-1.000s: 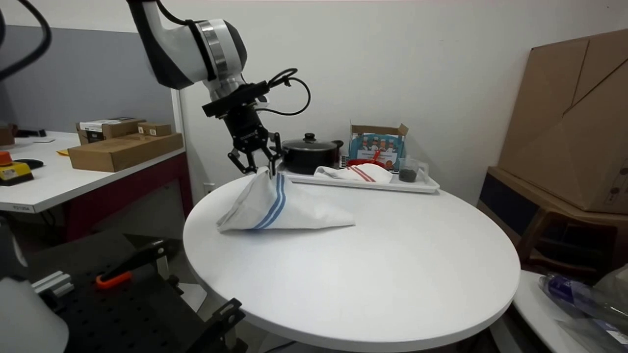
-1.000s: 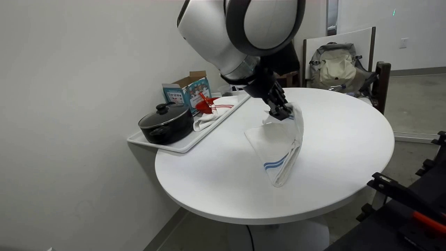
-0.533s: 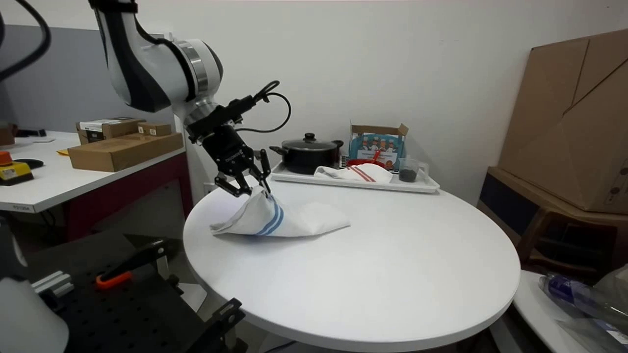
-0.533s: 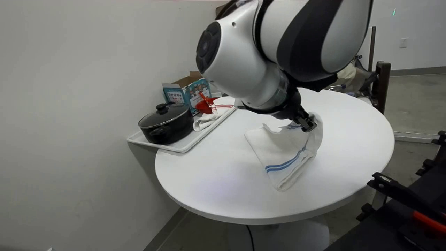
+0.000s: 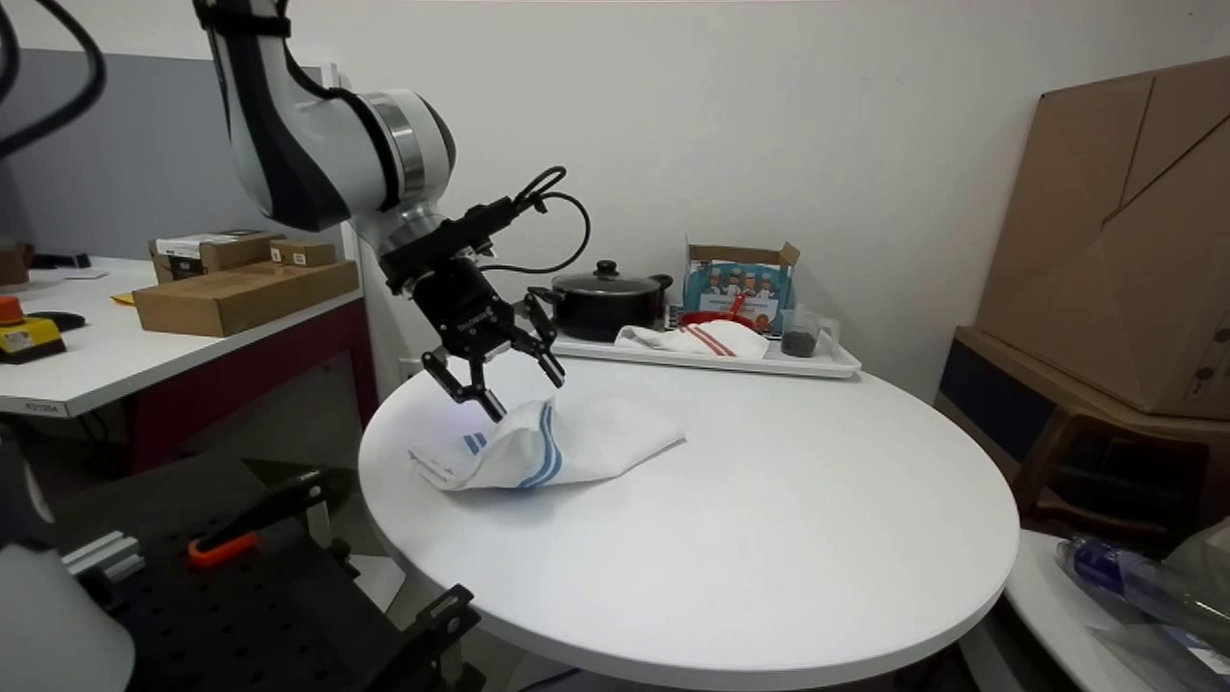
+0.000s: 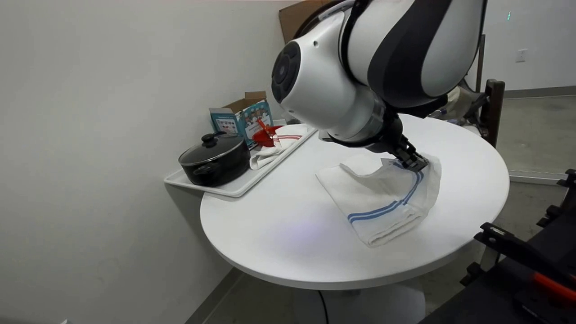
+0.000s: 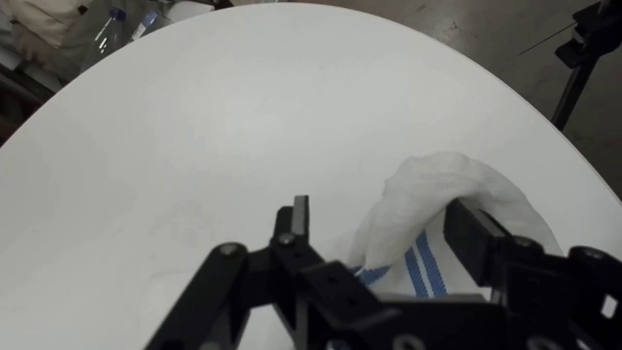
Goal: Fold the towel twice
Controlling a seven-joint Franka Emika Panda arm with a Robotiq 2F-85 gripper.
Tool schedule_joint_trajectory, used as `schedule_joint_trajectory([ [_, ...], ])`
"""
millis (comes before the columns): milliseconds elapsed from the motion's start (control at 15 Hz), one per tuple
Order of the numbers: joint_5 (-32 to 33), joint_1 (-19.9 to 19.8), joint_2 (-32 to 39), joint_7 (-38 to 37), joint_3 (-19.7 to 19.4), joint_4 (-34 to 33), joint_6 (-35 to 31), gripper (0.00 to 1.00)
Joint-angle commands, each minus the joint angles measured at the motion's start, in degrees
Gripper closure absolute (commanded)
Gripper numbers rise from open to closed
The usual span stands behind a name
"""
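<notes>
The white towel (image 5: pixel 615 437) with blue stripes lies loosely folded on the round white table, its near-arm end rumpled. In an exterior view the folded layers of the towel (image 6: pixel 360 193) show along its edge. My gripper (image 5: pixel 528 397) is tilted just above the rumpled end, its two fingers spread apart. From the wrist, the towel (image 7: pixel 437 180) curls up around the tip of the right-hand finger (image 7: pixel 466 228); whether they touch is hard to tell. The left-hand finger (image 7: pixel 300 216) stands free of the cloth. Nothing is pinched between the fingers.
A white tray (image 6: pixel 234 192) at the table's wall side bears a black pot (image 5: pixel 605 308), a red-striped cloth (image 5: pixel 735 338), a red bowl (image 6: pixel 264 137), a clear cup (image 5: pixel 802 336) and a blue box (image 6: pixel 256 118). The round table (image 5: pixel 730 557) has its edge close to the gripper.
My gripper was shut on a raised peak of the towel, came down and rightward in an exterior view, then opened. The raised cloth has dropped and spread out on the table.
</notes>
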State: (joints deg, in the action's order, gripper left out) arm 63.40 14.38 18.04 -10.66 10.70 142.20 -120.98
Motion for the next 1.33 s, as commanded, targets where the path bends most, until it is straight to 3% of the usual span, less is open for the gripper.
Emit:
schedule_joint_trajectory([
  [0, -8.1, -1.59, -0.96, 3.01, 1.19, -1.21, 1.52, 0.0],
  [333, -25.49, -2.68, -4.27, 10.09, 1.9, -3.58, 3.29, 0.0],
  [667, -42.08, -5.08, -8.94, 13.75, -0.35, -8.71, 6.14, 0.0],
  [1133, -54.91, -10.33, -11.25, 11.02, -5.78, -16.48, 9.51, 0.0],
  [1267, -55.47, -11.26, -10.49, 11.89, -6.94, -19.86, 11.11, 0.0],
])
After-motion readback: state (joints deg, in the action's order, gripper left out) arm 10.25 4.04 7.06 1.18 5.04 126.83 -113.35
